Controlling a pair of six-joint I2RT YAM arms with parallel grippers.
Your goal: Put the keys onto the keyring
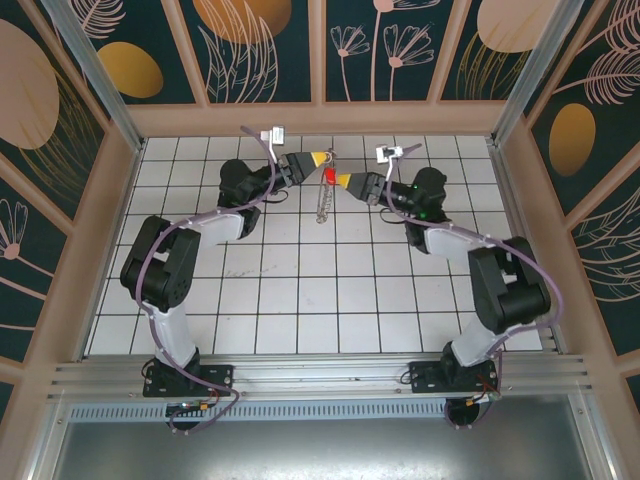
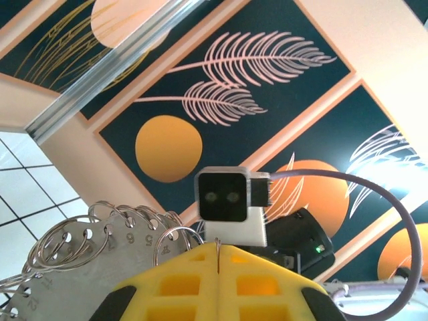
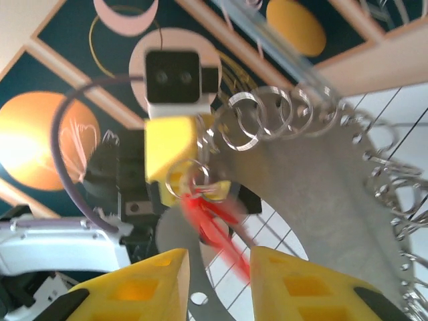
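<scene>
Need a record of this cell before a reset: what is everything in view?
keyring: one, silvery grey, hanging from the left gripper above the far middle of the table
split rings: many, silver, along the keyring's rim
key: one, red head, at the keyring's top between the two grippers
table: one, white with a dark grid
wall panels: several, dark teal with orange discs and pale leaves, around the table
arms: two, black and pale grey, based at the near edge
left gripper: one, yellow fingers, shut on the keyring
right gripper: one, yellow fingers, open beside the key
</scene>
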